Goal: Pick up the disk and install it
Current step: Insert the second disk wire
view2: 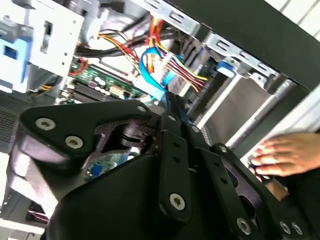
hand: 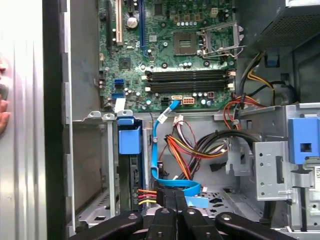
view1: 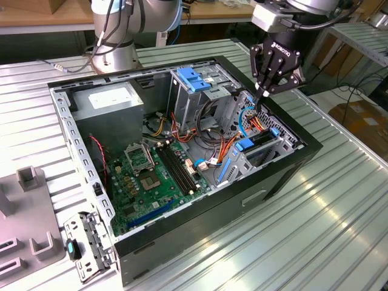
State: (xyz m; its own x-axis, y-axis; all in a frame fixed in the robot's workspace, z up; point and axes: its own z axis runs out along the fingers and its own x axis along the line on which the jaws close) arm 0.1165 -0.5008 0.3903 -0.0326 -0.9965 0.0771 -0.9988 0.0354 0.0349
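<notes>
Disk [hand: 133, 170] seated in cage [hand: 92, 165] (blue rail showing); end effector [hand: 170, 194] pinched closed near cables [hand: 187, 150].

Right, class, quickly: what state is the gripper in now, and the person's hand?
Gripper: shut, fingertips together, nothing seen between them.
Person's hand: beside the case; whether it holds anything cannot be told.

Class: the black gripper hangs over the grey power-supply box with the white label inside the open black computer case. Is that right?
No. In the exterior view the black gripper hangs over the cabled grey metal drive bay, not the grey power-supply box across the open black computer case.
</notes>
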